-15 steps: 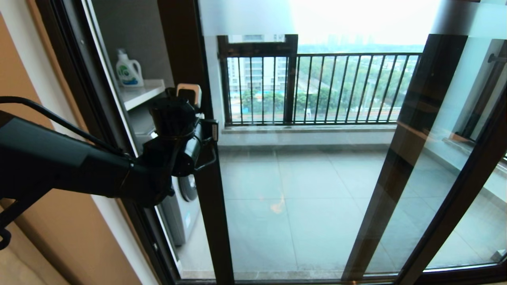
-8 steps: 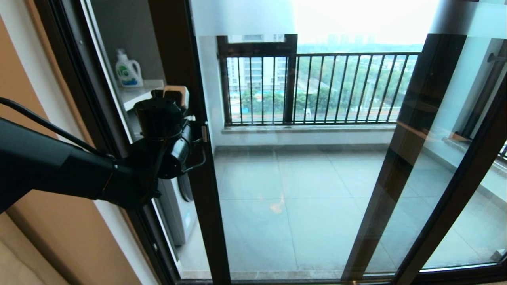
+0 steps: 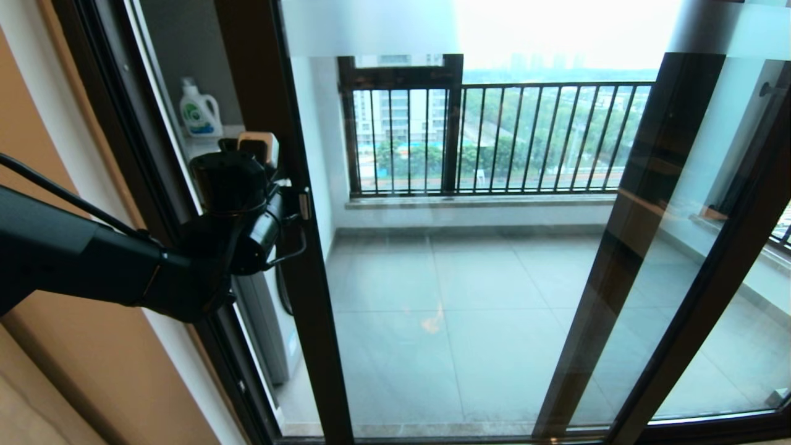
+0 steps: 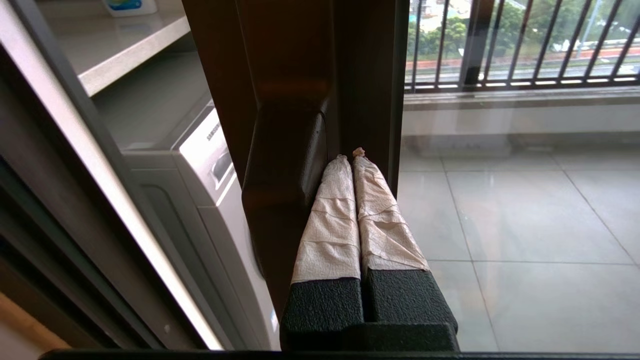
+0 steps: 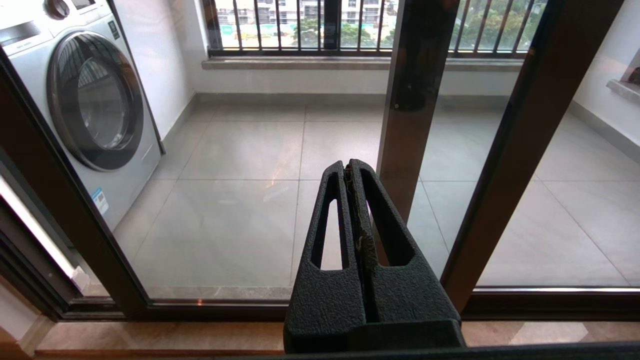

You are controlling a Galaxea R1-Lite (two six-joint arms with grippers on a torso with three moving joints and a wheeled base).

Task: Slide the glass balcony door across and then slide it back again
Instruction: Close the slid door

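The glass balcony door (image 3: 432, 247) fills most of the head view, its dark brown left frame post running from top to floor at the left of the pane, close to the outer door frame (image 3: 117, 123) with a narrow gap between them; a frosted strip crosses the top of the glass. The left gripper (image 4: 352, 165) is raised to that post, its two paper-wrapped fingers (image 4: 332, 215) pressed together with nothing between them, tips laid in the channel just beside the dark handle (image 4: 285, 180) on the post; the left arm reaches in from the left edge of the head view. Through the gap a shelf (image 3: 204, 145) carries a white detergent bottle (image 3: 199, 108) standing upright; below it sits a washing machine (image 5: 90, 95), door closed. Beyond the glass lie the tiled balcony floor (image 3: 482, 321) and a railing (image 3: 525, 139) of thin vertical bars. The right gripper (image 5: 352, 170) hangs low before the bottom track, fingers together and empty, facing a second framed glass panel (image 3: 729, 296) at the right.
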